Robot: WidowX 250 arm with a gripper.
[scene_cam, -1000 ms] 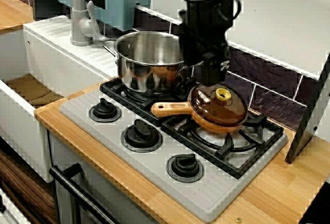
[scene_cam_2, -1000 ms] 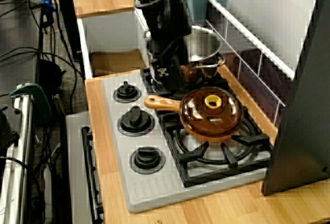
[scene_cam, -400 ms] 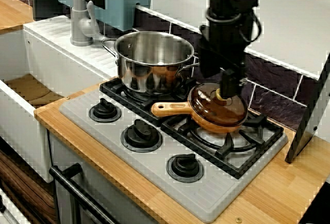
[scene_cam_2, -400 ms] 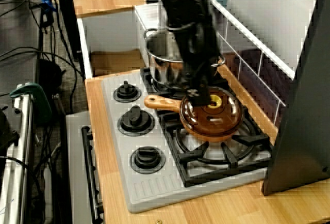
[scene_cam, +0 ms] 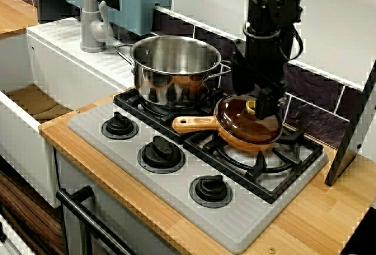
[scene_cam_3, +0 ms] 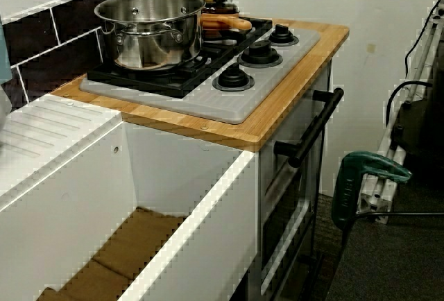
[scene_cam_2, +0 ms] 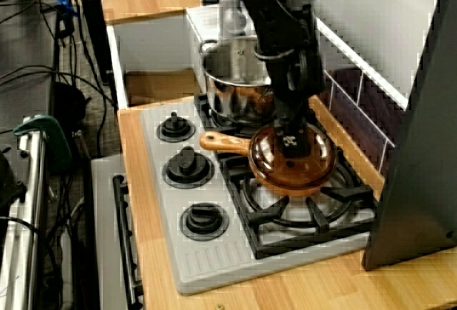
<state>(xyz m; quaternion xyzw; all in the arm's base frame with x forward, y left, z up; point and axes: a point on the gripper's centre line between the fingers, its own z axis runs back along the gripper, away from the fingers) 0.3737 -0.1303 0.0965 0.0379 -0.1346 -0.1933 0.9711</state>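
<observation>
**Work surface.** A grey hob plate (scene_cam: 235, 220) is set into a wooden counter (scene_cam: 317, 220). It carries black burner grates (scene_cam: 276, 167) and three black control dials (scene_cam: 160, 151) in a row along its front edge. Dark tiles (scene_cam: 311, 99) with pale joints form the backsplash. A white sink (scene_cam_3: 173, 197) adjoins the counter, with a grey faucet (scene_cam: 91, 20) behind it. In the low view from the sink side, a black oven door handle (scene_cam_3: 312, 131) runs below the counter edge. A green clamp (scene_cam_3: 364, 179) stands over the dark floor (scene_cam_3: 395, 259). Cables (scene_cam_2: 36, 74) lie on the floor in the high side view.

**Cookware.** A stainless steel pot (scene_cam: 170, 76) stands on the grate nearest the sink. An orange-brown pan (scene_cam: 249, 146) sits on the adjacent grate, just beside the pot. Its light handle (scene_cam: 194, 124) points toward the dials. An amber glass lid (scene_cam: 235, 120) covers the pan.

**End effector.** The black gripper (scene_cam: 258, 109) points down at the lid's yellow knob (scene_cam: 251, 107), with its fingertips at knob level. Whether the fingers are clenched on the knob cannot be told. White marks on the gripper body, seen in the high side view, are too small to read.
</observation>
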